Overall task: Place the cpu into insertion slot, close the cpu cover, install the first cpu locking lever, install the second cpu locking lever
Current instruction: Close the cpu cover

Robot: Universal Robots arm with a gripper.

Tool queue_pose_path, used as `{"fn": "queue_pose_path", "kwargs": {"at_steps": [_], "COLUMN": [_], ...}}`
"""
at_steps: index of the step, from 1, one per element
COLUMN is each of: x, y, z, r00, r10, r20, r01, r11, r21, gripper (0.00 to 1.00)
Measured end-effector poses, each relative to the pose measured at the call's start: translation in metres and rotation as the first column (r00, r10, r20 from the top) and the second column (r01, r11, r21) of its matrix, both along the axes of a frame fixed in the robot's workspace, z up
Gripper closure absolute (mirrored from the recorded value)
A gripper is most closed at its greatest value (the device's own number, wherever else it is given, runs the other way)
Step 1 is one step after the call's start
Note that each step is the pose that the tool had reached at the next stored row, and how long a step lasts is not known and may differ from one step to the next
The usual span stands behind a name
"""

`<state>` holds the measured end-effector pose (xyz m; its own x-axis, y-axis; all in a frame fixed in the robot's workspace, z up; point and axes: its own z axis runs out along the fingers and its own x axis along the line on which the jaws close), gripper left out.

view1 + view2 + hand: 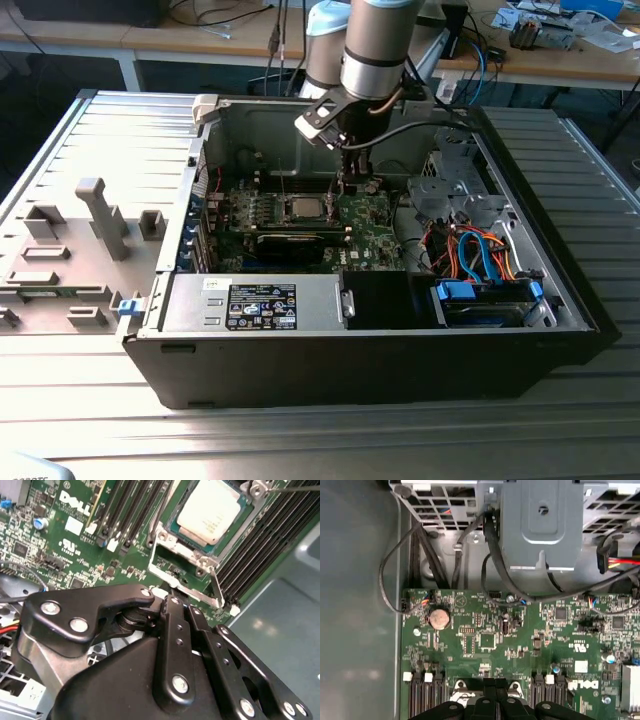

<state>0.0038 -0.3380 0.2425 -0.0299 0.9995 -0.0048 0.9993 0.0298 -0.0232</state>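
Already, square silvery cpu [207, 511] lies inside metal-rimmed insertion slot [175, 529].

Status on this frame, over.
Tool low beside the cpu cover. Cpu seated in the insertion slot; cover not closed. Nothing blocking.

We see an arm [372, 50] built as a smooth silver-grey tube, with a pale blue cap [326, 18] rounding off the joint beside it. A black cable [415, 127] loops out from its lower end, where a silver and black bracket [318, 122] juts to one side. In the second wrist view the gripper [183, 606] is mostly matt black metal: flat link bars [172, 645] with rounded ends, layered over a bulky dark body. Bright silver screws [50, 608] with round heads sit at the pivots, and small dark holes dot the bars.
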Motion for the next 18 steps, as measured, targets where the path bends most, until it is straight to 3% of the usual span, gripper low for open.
{"fn": "queue_pose_path", "kwargs": {"at_steps": [11,14,18], "x": [-0.0177,-0.0302,-0.0389], "y": [0.0000,0.0000,0.0000], "z": [-0.0004,-0.0042,-0.0088], "r00": [1.0000,1.0000,1.0000], "r10": [0.000,0.000,0.000], "r20": [0.0017,0.0018,0.0017], "r01": [0.000,0.000,0.000], "r11": [1.0000,1.0000,1.0000], "r21": [0.0002,0.0018,0.0025], "gripper": [0.89,0.89,0.89]}}
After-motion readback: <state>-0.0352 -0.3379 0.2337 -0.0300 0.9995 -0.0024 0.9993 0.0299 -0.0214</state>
